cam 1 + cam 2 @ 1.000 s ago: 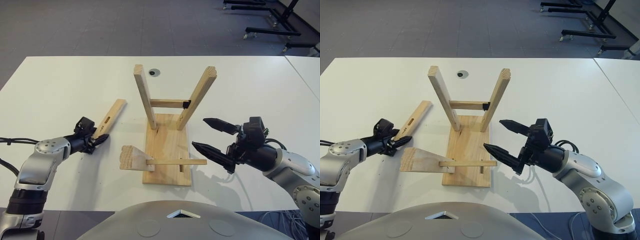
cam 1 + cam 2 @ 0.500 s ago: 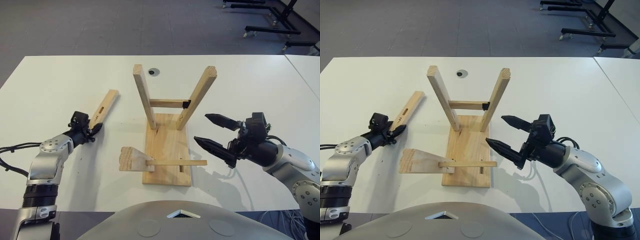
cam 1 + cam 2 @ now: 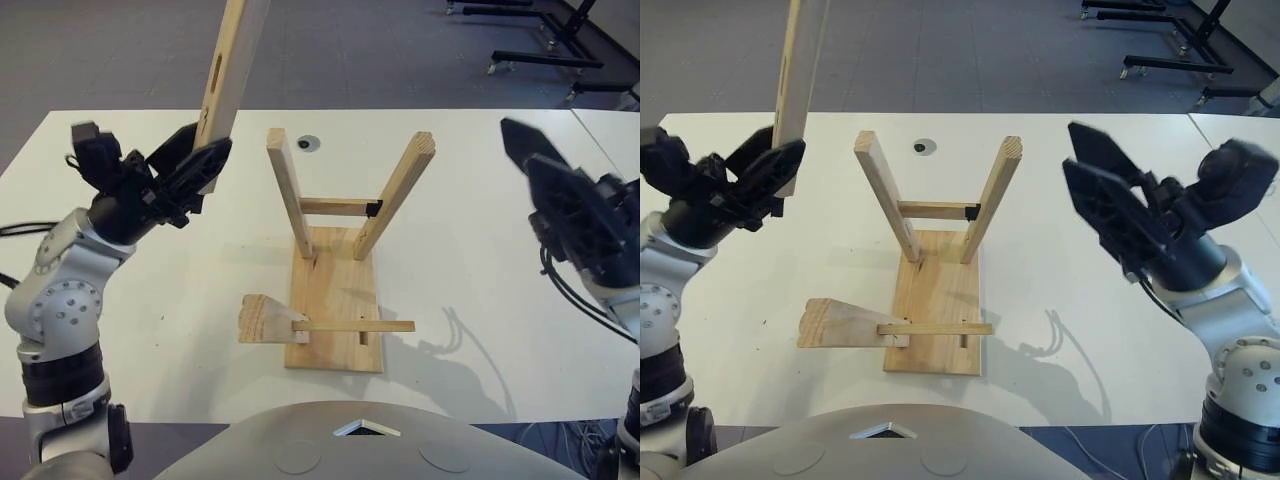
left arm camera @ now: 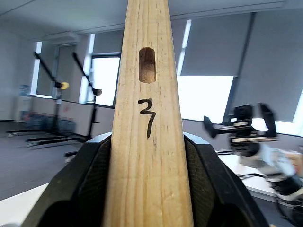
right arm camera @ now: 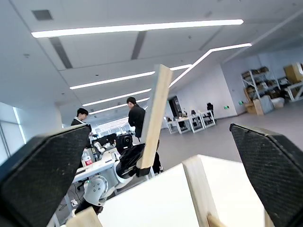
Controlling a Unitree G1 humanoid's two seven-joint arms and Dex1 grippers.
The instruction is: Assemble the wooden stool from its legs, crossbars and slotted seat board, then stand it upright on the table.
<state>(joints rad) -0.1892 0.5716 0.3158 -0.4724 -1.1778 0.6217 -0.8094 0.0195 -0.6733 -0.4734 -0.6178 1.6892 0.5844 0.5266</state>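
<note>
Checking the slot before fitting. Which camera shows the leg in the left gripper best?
The left wrist view: the leg is close and face-on in the left gripper, its slot plain. The eye views show it nearly upright, slot small, top cut off. The right wrist view shows it far off and thin.

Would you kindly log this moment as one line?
left gripper: shut on slotted wooden leg, upright | right gripper: open, empty | wooden seat board: three legs standing

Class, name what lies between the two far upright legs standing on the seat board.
A short crossbar links the left upright leg to the right upright leg, above the seat board. Both eye views show it.
</note>
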